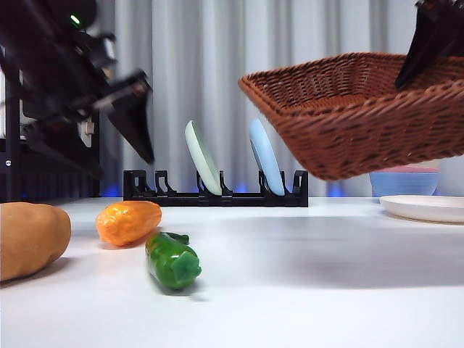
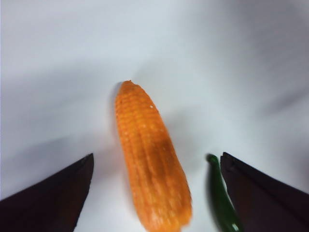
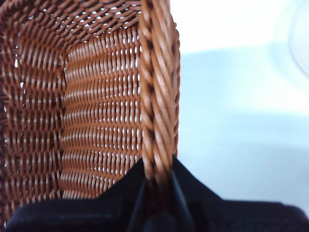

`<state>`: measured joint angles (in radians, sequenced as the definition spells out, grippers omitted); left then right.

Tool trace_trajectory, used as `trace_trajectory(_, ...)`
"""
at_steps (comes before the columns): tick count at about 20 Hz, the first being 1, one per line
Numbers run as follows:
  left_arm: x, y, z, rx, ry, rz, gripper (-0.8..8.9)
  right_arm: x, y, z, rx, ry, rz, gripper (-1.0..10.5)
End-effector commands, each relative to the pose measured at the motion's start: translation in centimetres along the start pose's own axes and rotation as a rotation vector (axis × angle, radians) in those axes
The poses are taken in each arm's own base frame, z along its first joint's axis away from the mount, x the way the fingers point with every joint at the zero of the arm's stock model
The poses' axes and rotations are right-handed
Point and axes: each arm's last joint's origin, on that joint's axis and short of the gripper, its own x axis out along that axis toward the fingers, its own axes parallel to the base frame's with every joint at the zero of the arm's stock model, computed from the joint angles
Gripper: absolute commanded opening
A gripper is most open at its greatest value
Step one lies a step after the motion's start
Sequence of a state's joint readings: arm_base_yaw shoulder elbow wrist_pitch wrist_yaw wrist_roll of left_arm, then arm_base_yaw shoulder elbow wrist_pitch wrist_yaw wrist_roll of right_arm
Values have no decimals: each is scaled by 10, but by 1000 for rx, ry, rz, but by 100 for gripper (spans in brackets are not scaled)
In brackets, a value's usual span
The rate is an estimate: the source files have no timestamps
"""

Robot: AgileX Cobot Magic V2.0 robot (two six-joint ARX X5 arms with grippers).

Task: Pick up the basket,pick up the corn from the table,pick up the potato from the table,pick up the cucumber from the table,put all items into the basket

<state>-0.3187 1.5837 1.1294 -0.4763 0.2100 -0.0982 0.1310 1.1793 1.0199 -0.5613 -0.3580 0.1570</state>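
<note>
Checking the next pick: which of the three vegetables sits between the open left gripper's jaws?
The bumpy orange-yellow corn cob; the green cucumber lies beside one jaw, the potato farther off.

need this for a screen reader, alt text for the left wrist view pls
The corn lies on the white table between the open black jaws of the left gripper. The cucumber lies beside one jaw.

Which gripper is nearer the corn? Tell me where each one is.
Left. The left gripper hangs open just above the corn, one jaw on either side. The right gripper is away from it, shut on the basket rim, holding it above the table.
</note>
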Motion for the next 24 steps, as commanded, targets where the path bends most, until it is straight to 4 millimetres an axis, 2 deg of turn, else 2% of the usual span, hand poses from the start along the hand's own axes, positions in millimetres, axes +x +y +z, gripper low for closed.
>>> trace_trajectory(1, 24, -1, -2, -5, 60, 30, 439, -7, 3, 0, -5, -16, 10, -15)
trace_trajectory(5, 55, 1, -12, -6, 143, 47, 439, -10, 4, -2, -1, -6, 8, -15)
trace_trajectory(8, 60, -1, -12, 4, 136, 45, 409, -10, 4, -3, 1, 0, 7, -16)
trace_trajectory(10, 60, -4, -11, 19, 122, 34, 108, -10, 4, -3, 1, 0, 7, -15)
trace_trajectory(11, 60, -4, -10, 24, 119, 35, -7, -10, 4, -3, 1, 0, 7, -15)
trace_trajectory(14, 52, -7, -6, 46, 88, 28, -8, -10, 4, -3, 1, -1, 6, -15)
trace_trajectory(16, 28, -11, 2, 54, 29, 22, -8, -9, 3, -2, -2, -9, 4, -16)
trace_trajectory(18, -11, -21, 13, 66, -62, 8, -8, -6, 3, 1, -8, -27, 8, -16)
trace_trajectory(21, -79, -50, 27, 91, -248, -139, -8, 5, -1, 4, 18, -23, 10, -15)
trace_trajectory(23, -109, -74, 28, 115, -359, -230, -8, 14, -1, 4, 31, -10, 19, -16)
trace_trajectory(24, -116, -85, 27, 127, -390, -264, -8, 19, -1, 4, 36, -3, 26, -15)
